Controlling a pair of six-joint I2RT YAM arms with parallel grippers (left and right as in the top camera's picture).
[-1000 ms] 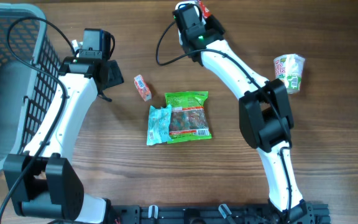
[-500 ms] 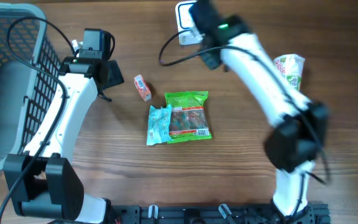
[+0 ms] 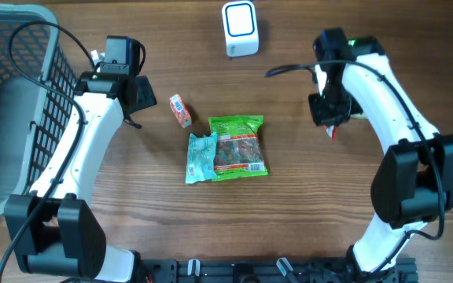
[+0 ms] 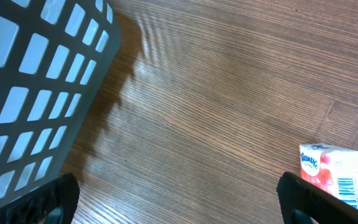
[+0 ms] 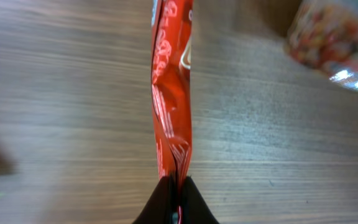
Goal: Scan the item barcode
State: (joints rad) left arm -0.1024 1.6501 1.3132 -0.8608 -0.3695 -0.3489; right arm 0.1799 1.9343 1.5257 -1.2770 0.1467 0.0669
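Red packet (image 5: 173, 81) is the item in hand. The right gripper (image 5: 176, 186) has its jaws pinched tight on one end, and the rest sticks out ahead of the fingers, edge-on to the wrist cam, over the wood table (image 3: 305, 204). From overhead only a sliver of it shows under the gripper, on the right side at mid-depth. That's well apart from the white scanner (image 3: 240, 29), which sits at the far edge, left of the gripper. A printed cup (image 5: 331, 37) stands just beyond the packet to the right.

Step, prob.: item picked and carried in the air, not at the scanner. No barcode shows on the parts visible, so can't tell which face has it.

Next move calls for lowering the packet and laying it flat on the table, right of the green bag, then letting go. The film is thin, so it may flop.

The left gripper (image 4: 179, 205) hangs w/ jaws spread wide and nothing betw. them, beside the basket (image 3: 6, 102), w/ a small pink pack (image 4: 331, 171) near its right finger. The green bag (image 3: 238, 145) and blue packet (image 3: 201, 157) lie mid-table, in neither grip.
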